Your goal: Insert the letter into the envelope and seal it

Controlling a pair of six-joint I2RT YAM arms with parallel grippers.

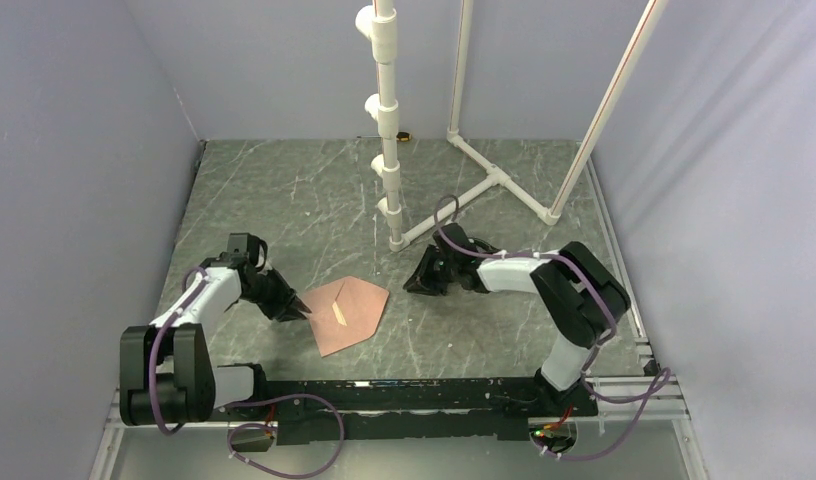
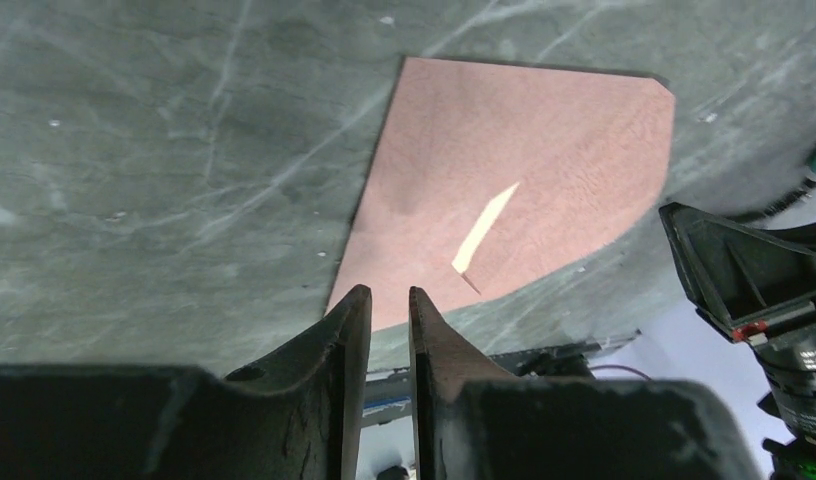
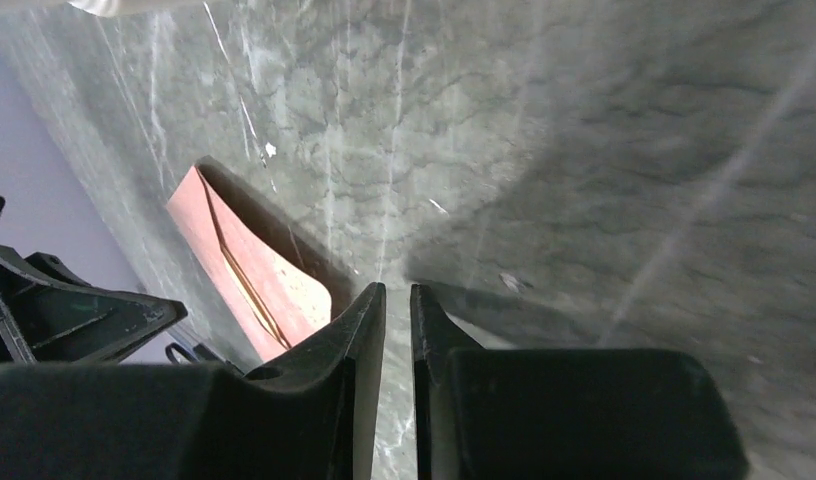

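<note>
Envelope (image 1: pixel 349 312) lying flat on surface (image 1: pixel 284 200), letter slit showing; both jaws nearly pressed together, pinching nothing, prob. readying to press flap

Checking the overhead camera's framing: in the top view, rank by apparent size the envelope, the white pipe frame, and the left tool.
1. white pipe frame
2. envelope
3. left tool, smallest, and it sits farther from the camera than the top of the frame.
</note>
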